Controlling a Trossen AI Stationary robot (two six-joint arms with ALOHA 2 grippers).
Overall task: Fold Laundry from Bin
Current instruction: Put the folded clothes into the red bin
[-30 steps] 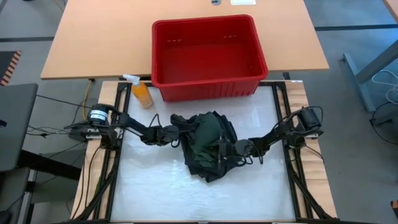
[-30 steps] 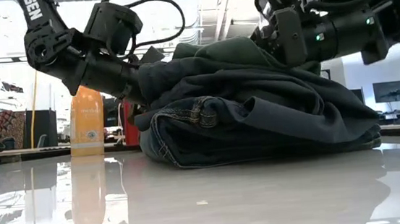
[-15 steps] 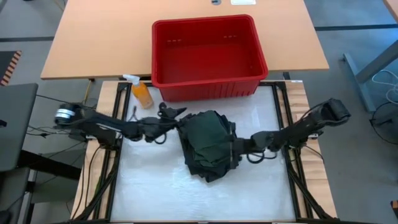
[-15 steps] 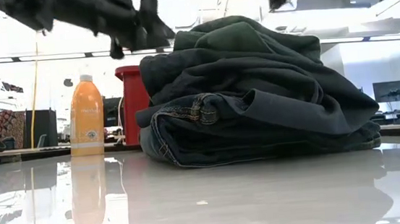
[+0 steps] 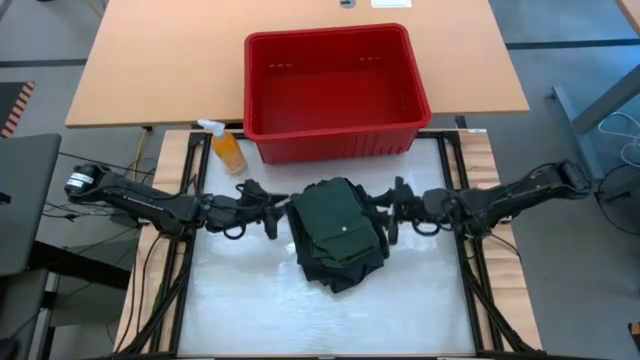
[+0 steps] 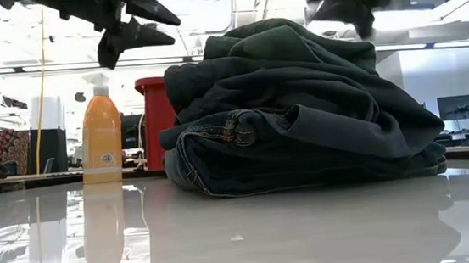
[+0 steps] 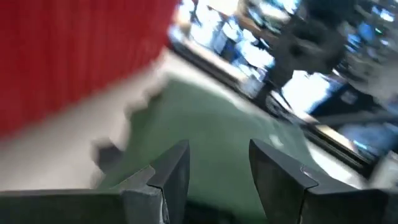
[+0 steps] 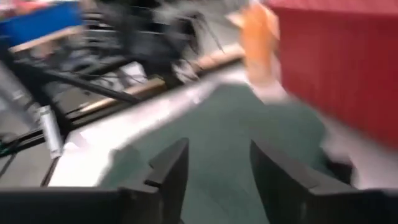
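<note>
The left gripper (image 5: 272, 205) hangs just off the left side of the laundry (image 5: 340, 232), fingers spread with nothing between them; its wrist view shows green cloth beyond the open gap, untouched. The right gripper (image 5: 390, 208) mirrors it at the pile's right side, jaws likewise parted and empty — it was closed on the cloth's right edge a second ago, and has let go and drawn back; the left, a second ago buried in the pile's upper-left folds, has pulled clear too. In the low view both grippers float above and to either side of the heap (image 6: 292, 109), well off the worktop (image 6: 243, 233).

The laundry sits as a compact, roughly squared stack near the middle of the worktop, toward its far edge, a dark green garment folded on top and darker cloth — one piece with a stitched hem — showing beneath; some dark fabric sticks out untidily at the near side. The bin (image 5: 335, 90) stands past the worktop's far edge on the wooden table (image 5: 150, 70), and looks empty inside; the bottle (image 5: 228, 148) is at the far-left corner, clear of everything.

Both grips released over a settled stack suggests the last fold is finished; with nothing visible in the bin, the task seems at or near its end, barring a tidy of the near edge.
</note>
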